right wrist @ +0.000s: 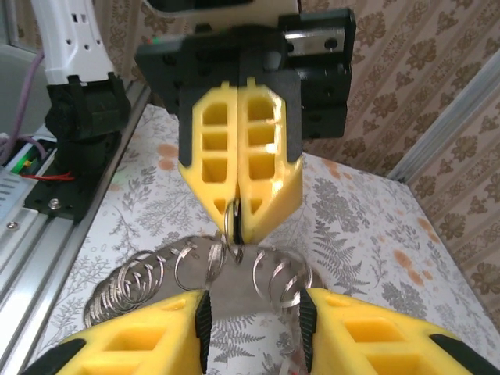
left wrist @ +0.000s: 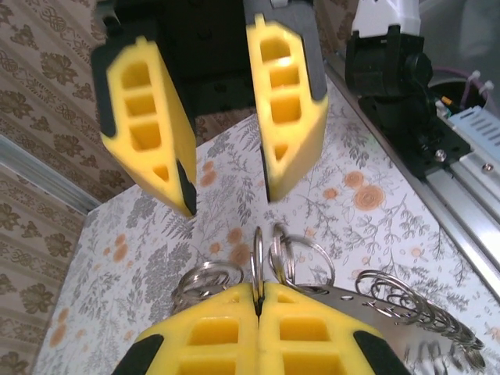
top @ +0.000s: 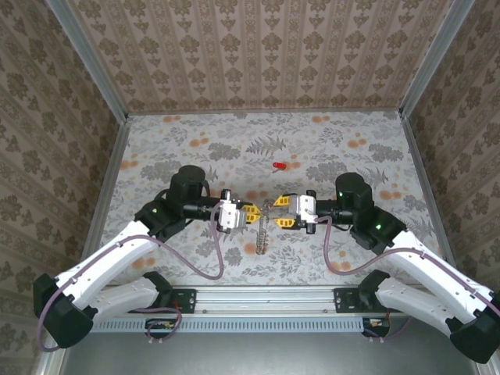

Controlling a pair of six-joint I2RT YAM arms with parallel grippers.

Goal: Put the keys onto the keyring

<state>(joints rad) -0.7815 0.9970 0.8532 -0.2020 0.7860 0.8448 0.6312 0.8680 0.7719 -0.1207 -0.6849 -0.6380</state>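
A steel keyring (left wrist: pixel 257 262) stands on edge in my left gripper (left wrist: pixel 258 293), whose yellow fingers are shut on it. It belongs to a flat metal strip (left wrist: pixel 406 308) that carries several more split rings and hangs toward the near edge in the top view (top: pixel 261 234). My right gripper (right wrist: pixel 254 312) faces the left one with its jaws open. The strip and rings (right wrist: pixel 234 269) lie in the gap between them, held by the left gripper. From above, the two grippers (top: pixel 254 211) (top: pixel 281 212) meet tip to tip at mid-table. One small red key (top: pixel 279 166) lies on the table beyond them.
The floral tablecloth (top: pixel 351 156) is fenced by patterned walls at the back and sides. A metal rail (top: pixel 266 301) with both arm bases runs along the near edge. Mauve cables (top: pixel 215 266) loop down from each wrist.
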